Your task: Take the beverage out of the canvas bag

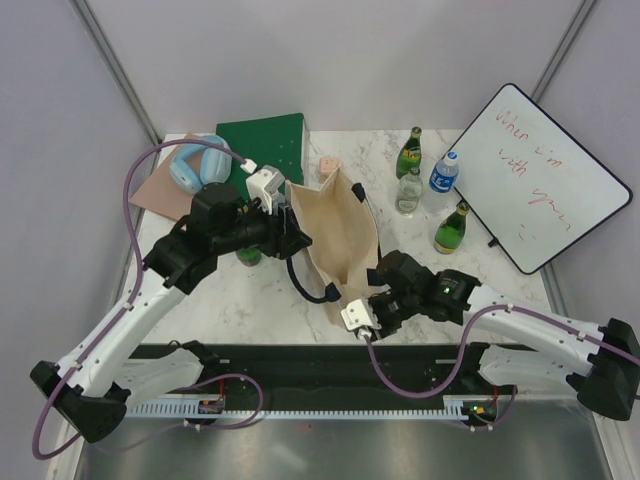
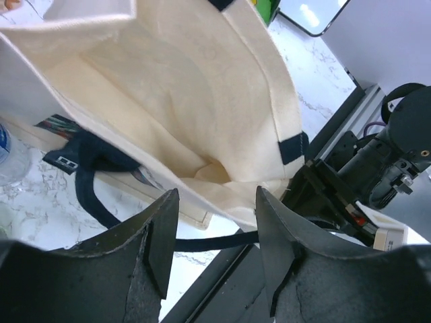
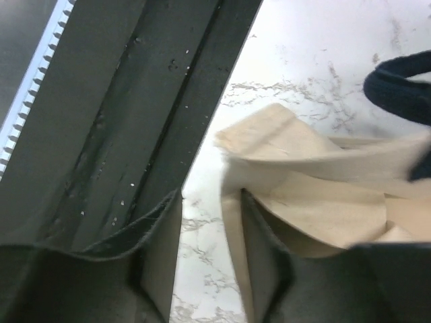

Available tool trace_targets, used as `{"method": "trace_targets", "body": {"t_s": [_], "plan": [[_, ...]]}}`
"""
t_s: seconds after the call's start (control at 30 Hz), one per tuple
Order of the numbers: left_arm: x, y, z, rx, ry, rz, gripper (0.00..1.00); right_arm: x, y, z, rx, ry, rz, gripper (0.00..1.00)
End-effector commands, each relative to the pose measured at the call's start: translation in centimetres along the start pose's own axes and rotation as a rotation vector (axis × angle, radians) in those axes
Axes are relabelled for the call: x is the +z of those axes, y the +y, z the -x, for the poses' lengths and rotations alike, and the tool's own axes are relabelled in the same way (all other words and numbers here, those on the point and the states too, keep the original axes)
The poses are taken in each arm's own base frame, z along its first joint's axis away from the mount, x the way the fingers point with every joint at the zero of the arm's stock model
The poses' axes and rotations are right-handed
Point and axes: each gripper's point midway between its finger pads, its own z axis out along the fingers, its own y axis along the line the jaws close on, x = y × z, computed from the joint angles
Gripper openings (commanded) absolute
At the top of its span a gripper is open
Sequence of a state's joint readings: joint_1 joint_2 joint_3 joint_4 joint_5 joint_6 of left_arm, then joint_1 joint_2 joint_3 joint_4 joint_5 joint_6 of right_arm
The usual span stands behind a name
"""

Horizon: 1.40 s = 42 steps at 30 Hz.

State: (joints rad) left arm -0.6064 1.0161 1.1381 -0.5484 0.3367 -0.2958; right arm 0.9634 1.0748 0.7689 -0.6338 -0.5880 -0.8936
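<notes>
The cream canvas bag [image 1: 340, 235] stands upright mid-table, its navy handle [image 1: 305, 285] looped toward the near edge. My left gripper [image 1: 293, 238] is open at the bag's left rim. The left wrist view looks past that gripper [image 2: 217, 202] into the bag's mouth [image 2: 182, 101], where only bare fabric shows and no bottle. A green bottle [image 1: 248, 256] stands under my left arm, mostly hidden. My right gripper [image 1: 372, 300] is open at the bag's near corner. In the right wrist view this gripper [image 3: 210, 198] has marble between its fingers, and the bag's edge [image 3: 296, 202] lies against the right finger.
Several bottles stand back right: two green ones [image 1: 410, 152] [image 1: 452, 228], a clear one [image 1: 408, 190] and a blue-labelled one [image 1: 443, 175]. A whiteboard [image 1: 540, 175] leans at the right. A green book [image 1: 262, 143], blue headphones [image 1: 198, 165] and a small pink block [image 1: 327, 163] sit at the back.
</notes>
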Motion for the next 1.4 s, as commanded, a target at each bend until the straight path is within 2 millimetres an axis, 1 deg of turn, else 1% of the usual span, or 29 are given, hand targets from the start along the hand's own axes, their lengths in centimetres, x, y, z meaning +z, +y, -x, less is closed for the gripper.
{"method": "trace_targets", "body": {"t_s": [0.0, 0.03, 0.07, 0.1, 0.17, 0.2, 0.23, 0.27, 0.3, 0.33, 0.37, 0.4, 0.47, 0.5, 0.53, 0.57, 0.6, 0.63, 0.67, 0.7, 0.77, 0.8, 0.87, 0.9, 0.93, 1.03, 1.13, 1.27, 1.37], "plan": [[-1.0, -0.3, 1.5, -0.003, -0.058, 0.018, 0.57, -1.7, -1.3, 0.0, 0.033, 0.043, -0.109, 0.54], [-1.1, -0.3, 1.7, 0.000, -0.062, 0.017, 0.57, -2.2, -2.2, 0.4, 0.035, 0.045, -0.150, 0.57], [-1.2, -0.4, 1.8, 0.003, -0.067, 0.019, 0.57, -2.8, -3.1, 0.9, 0.061, 0.031, -0.187, 0.71], [-1.3, -0.4, 2.0, 0.004, -0.072, 0.019, 0.57, -3.8, -4.6, 2.7, 0.051, -0.010, -0.247, 0.98], [-1.8, -0.6, 2.6, 0.011, -0.093, 0.020, 0.58, -5.4, -7.0, 4.5, 0.098, -0.068, -0.346, 0.98], [-2.0, -0.6, 2.8, 0.007, -0.101, 0.029, 0.59, -6.8, -8.5, 6.0, 0.108, -0.106, -0.404, 0.98], [-2.5, -0.8, 3.3, 0.015, -0.123, 0.030, 0.59, -7.7, -9.6, 6.8, 0.130, -0.131, -0.448, 0.98], [-2.8, -0.9, 3.6, 0.017, -0.136, 0.031, 0.62, -9.1, -11.2, 6.9, 0.180, -0.144, -0.520, 0.98], [-3.2, -0.7, 4.0, 0.016, -0.155, 0.050, 0.63, -10.7, -13.1, 8.5, 0.237, -0.213, -0.590, 0.98], [-3.7, -0.7, 4.5, 0.017, -0.175, 0.063, 0.65, -11.7, -14.2, 9.0, 0.284, -0.244, -0.636, 0.98], [-4.4, -0.3, 5.1, 0.012, -0.205, 0.100, 0.68, -13.9, -16.5, 9.4, 0.381, -0.298, -0.729, 0.98], [-4.7, -0.1, 5.4, 0.010, -0.221, 0.122, 0.69, -15.0, -17.5, 9.4, 0.436, -0.324, -0.776, 0.98], [-6.0, 0.8, 6.0, 0.008, -0.261, 0.191, 0.73, -17.6, -20.2, 8.7, 0.580, -0.355, -0.905, 0.98], [-6.3, 1.2, 6.0, 0.004, -0.270, 0.217, 0.74, -18.4, -20.9, 8.4, 0.620, -0.362, -0.939, 0.98], [-7.0, 1.5, 6.0, -0.003, -0.281, 0.242, 0.76, -19.1, -21.6, 7.5, 0.667, -0.358, -0.972, 0.98], [-7.4, 2.4, 6.1, -0.011, -0.297, 0.294, 0.77, -19.8, -22.5, 6.9, 0.726, -0.361, -1.020, 0.98], [-7.7, 2.7, 6.2, -0.015, -0.305, 0.316, 0.77, -20.3, -23.0, 6.2, 0.816, -0.388, -1.044, 0.98], [-8.2, 3.5, 6.1, -0.029, -0.310, 0.368, 0.82, -20.2, -23.1, 5.6, 0.871, -0.385, -1.044, 0.98], [-8.5, 3.9, 6.0, -0.037, -0.315, 0.397, 0.84, -20.4, -23.6, 5.4, 0.903, -0.386, -1.045, 0.98], [-9.0, 4.3, 6.3, -0.042, -0.326, 0.426, 0.86, -20.8, -23.9, 4.8, 0.960, -0.393, -1.067, 0.98], [-9.5, 5.5, 6.1, -0.049, -0.308, 0.503, 0.89, -22.1, -24.7, 3.7, 1.026, -0.390, -1.139, 0.98], [-10.1, 5.6, 6.6, -0.046, -0.319, 0.526, 0.91, -24.0, -25.1, 2.1, 1.069, -0.376, -1.247, 0.98], [-11.0, 7.0, 6.8, -0.041, -0.314, 0.617, 0.97, -26.6, -25.4, 1.3, 1.084, -0.375, -1.373, 0.98], [-11.2, 7.2, 7.5, -0.037, -0.319, 0.634, 0.98, -28.7, -25.3, -0.1, 1.087, -0.329, -1.507, 0.98], [-11.6, 7.7, 7.9, -0.024, -0.322, 0.660, 0.98, -30.3, -25.2, -0.3, 1.058, -0.298, -1.574, 0.98], [-12.2, 8.7, 9.1, -0.027, -0.332, 0.708, 1.00, -33.8, -24.6, -1.6, 1.007, -0.177, -1.745, 0.98], [-12.7, 9.4, 9.9, -0.042, -0.347, 0.732, 1.00, -36.4, -23.8, -2.6, 0.981, -0.090, -1.863, 0.98], [-13.1, 9.6, 10.3, -0.045, -0.362, 0.745, 1.00, -38.4, -22.3, -4.3, 0.968, 0.013, -1.941, 0.98], [-13.3, 9.5, 10.1, -0.050, -0.368, 0.741, 1.00, -38.6, -21.2, -5.2, 0.971, 0.049, -1.942, 0.98]]}}
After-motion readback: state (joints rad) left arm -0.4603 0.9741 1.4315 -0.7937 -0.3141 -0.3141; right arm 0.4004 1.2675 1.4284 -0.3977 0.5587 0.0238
